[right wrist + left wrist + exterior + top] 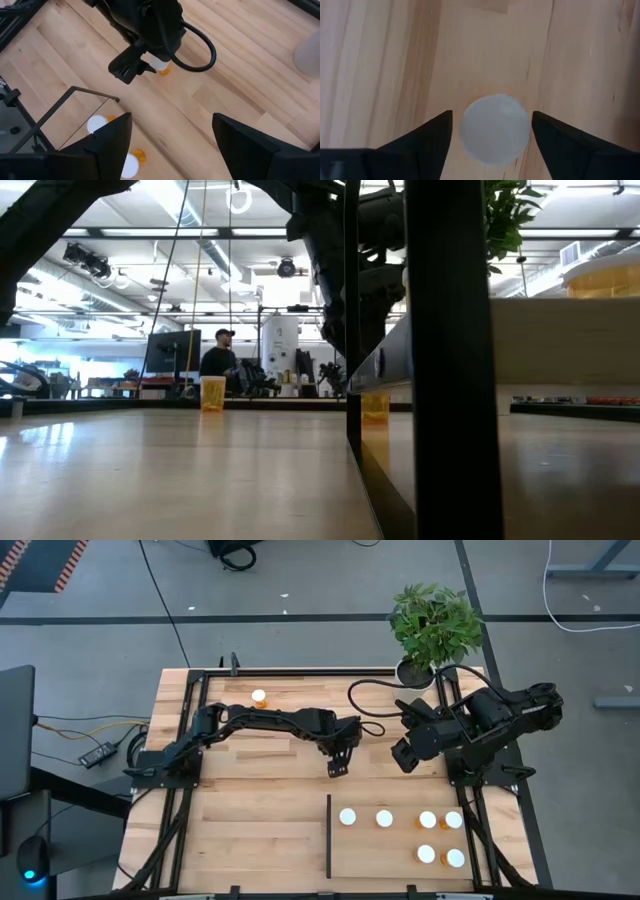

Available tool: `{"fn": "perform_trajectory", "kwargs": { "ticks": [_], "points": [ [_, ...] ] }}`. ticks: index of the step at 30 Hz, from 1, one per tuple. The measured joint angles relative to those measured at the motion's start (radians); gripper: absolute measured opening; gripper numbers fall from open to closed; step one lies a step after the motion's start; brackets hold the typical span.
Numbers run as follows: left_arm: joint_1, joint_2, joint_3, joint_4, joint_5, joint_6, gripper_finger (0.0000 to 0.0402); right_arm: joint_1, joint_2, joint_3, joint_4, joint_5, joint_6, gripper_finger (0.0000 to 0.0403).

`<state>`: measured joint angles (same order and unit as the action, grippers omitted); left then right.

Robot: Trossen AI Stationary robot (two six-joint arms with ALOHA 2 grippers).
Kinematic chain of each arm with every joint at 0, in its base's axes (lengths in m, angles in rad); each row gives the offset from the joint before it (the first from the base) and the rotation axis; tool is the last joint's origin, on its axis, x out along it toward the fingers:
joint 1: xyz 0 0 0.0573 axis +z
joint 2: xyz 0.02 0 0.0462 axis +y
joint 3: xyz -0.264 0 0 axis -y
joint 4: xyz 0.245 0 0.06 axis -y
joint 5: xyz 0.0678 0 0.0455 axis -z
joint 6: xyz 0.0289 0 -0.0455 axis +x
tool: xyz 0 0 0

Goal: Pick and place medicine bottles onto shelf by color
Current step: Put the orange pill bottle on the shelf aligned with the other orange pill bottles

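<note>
An orange medicine bottle with a white cap (494, 129) stands on the table between the open fingers of my left gripper (338, 768), which points steeply down over it. A narrow gap shows on each side of the cap. The right wrist view shows the same bottle (160, 65) under that gripper. Another orange bottle (259, 697) stands alone at the far left. Several bottles stand on the shelf (380, 845), right of its black strip (328, 835): all orange with white caps. My right gripper (403, 755) hangs open and empty above the table's right side.
A potted plant in a white pot (415, 670) stands at the far right corner, with a black cable (365, 690) looping beside it. In the low view a dark upright (450, 360) blocks the near right, and a person (220, 355) sits in the room beyond.
</note>
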<state>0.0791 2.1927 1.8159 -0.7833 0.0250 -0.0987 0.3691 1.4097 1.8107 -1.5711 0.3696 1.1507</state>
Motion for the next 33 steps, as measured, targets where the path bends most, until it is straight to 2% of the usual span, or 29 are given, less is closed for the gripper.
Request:
{"fn": "perform_trajectory", "kwargs": {
  "ticks": [9,13,18,23,28,31,33],
  "points": [
    [0.016,-0.069,-0.001,-0.021,0.052,-0.021,0.0349,0.0,0.0,0.0,0.0,0.027,-0.047,0.0285],
    [0.016,-0.107,-0.001,-0.054,0.052,-0.021,0.0365,0.0,0.0,0.0,0.001,0.038,-0.088,0.0285],
    [0.029,-0.156,-0.004,-0.089,0.051,-0.019,0.035,-0.013,0.012,0.0,0.0,0.06,-0.163,0.0283],
    [0.055,-0.209,-0.037,-0.12,0.05,-0.005,0.0323,-0.045,0.028,0.0,0.0,0.056,-0.169,0.0276],
    [0.078,-0.32,-0.176,-0.11,0.051,0.006,0.0305,-0.08,0.032,-0.017,0.0,0.053,-0.221,0.0275],
    [0.091,-0.427,-0.339,-0.071,0.049,-0.012,0.0302,-0.107,0.033,-0.056,0.018,0.033,-0.285,0.0275],
    [0.099,-0.514,-0.456,-0.028,0.047,-0.051,0.0302,-0.134,0.032,-0.097,0.091,0.002,-0.345,0.0275]
  ]
}}
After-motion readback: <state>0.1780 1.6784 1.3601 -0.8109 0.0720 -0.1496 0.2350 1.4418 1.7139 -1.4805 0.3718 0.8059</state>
